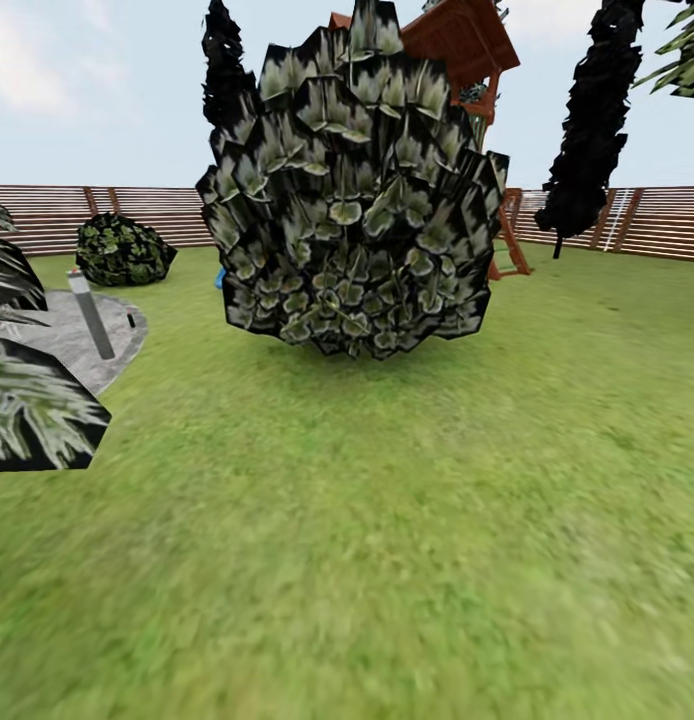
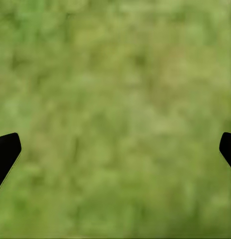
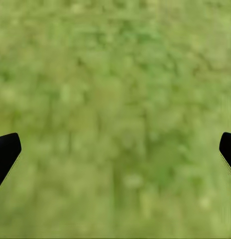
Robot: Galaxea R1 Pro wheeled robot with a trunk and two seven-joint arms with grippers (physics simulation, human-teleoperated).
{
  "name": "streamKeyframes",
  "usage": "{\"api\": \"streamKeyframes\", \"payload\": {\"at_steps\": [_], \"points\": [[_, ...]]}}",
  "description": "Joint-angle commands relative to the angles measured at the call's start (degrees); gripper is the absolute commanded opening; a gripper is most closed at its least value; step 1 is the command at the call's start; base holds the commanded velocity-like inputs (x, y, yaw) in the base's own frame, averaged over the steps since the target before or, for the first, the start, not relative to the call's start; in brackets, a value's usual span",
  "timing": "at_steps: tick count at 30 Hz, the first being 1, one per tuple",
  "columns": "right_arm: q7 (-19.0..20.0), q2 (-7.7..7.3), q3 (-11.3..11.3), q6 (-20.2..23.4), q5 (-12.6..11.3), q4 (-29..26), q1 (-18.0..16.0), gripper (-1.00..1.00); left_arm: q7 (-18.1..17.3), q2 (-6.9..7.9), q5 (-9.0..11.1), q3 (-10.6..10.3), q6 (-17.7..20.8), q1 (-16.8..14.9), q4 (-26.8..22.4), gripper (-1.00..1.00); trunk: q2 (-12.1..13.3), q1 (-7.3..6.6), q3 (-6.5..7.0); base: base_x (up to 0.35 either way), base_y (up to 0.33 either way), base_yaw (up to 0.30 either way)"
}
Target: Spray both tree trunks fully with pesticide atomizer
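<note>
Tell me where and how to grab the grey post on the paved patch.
Probably mid-shaft on the post, coming in level from the lawn side with the fingers across it. It is a slim round pole standing slightly tilted on the paved patch, so its bare shaft offers an even grip.

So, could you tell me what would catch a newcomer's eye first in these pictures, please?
The big round dark-leaved bush dominates the middle of the head view, standing on the green lawn. Behind it rises a reddish-brown wooden play tower, and a brown slat fence rings the far edge. At the left, a short grey lamp post leans on a round grey paved patch.
</note>
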Motion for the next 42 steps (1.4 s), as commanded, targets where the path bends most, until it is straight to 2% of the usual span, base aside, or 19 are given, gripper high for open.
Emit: {"api": "streamKeyframes", "payload": {"at_steps": [1,19,42], "points": [[0.0,0.0,0.0,-0.2,0.0,0.0,0.0,1.0,-0.1,0.0,0.4,0.0,-0.2,0.0,0.0,1.0,0.0,0.03,-0.05,0.338,0.0,0.0],[-0.1,0.0,0.0,-0.2,0.0,0.0,0.0,1.0,-0.1,0.0,0.5,0.0,-0.2,0.0,0.0,1.0,0.0,0.03,-0.05,0.338,0.0,0.011],[0.0,0.0,0.0,-0.2,0.0,0.0,0.0,1.0,-0.1,0.0,0.4,0.0,-0.2,0.0,0.0,1.0,0.0,0.03,-0.05,0.338,0.0,0.112]]}}
